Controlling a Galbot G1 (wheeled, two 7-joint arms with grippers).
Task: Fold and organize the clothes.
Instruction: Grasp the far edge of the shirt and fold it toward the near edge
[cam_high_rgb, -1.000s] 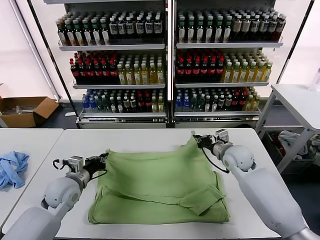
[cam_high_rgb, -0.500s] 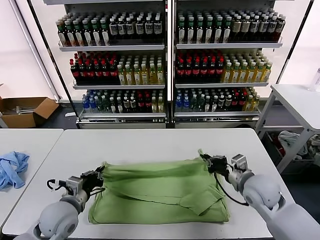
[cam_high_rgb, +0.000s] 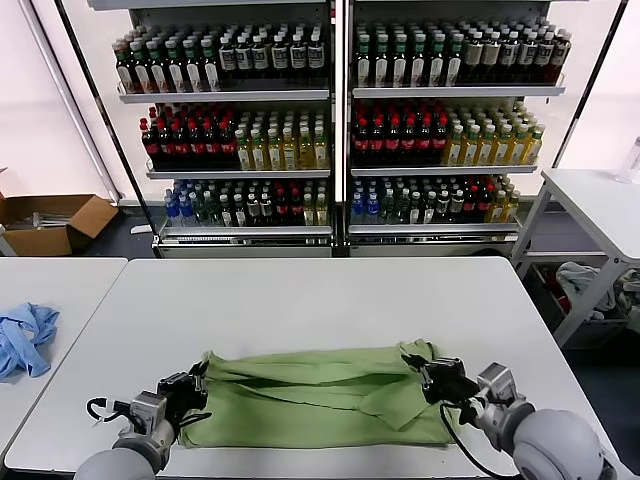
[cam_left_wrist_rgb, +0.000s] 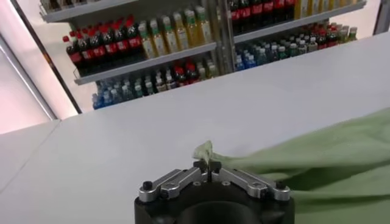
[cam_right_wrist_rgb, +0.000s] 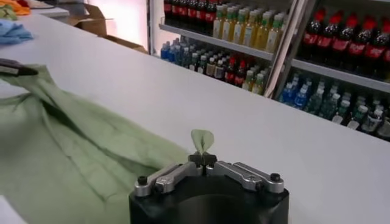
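Here, far left on a side desk (cam_high_rgb: 60, 285), lies a blue cloth (cam_high_rgb: 24, 338). Behind it on the floor sits a brown box (cam_high_rgb: 50, 220). On the main desk (cam_high_rgb: 300, 300), near its front edge, lies the green shirt (cam_high_rgb: 310, 395), folded into a long flat band. The left gripper (cam_high_rgb: 190, 385) is clenched on the shirt's left corner, and a bit of green cloth sticks up between its fingers (cam_left_wrist_rgb: 207, 165). The right gripper (cam_high_rgb: 428, 372) is clenched on the shirt's right corner, and a small green tip pokes up from it (cam_right_wrist_rgb: 202, 159). Both grippers are held well above the desk. Behind the desk stand shelves (cam_high_rgb: 330, 95) full of bottles (cam_high_rgb: 240, 55).
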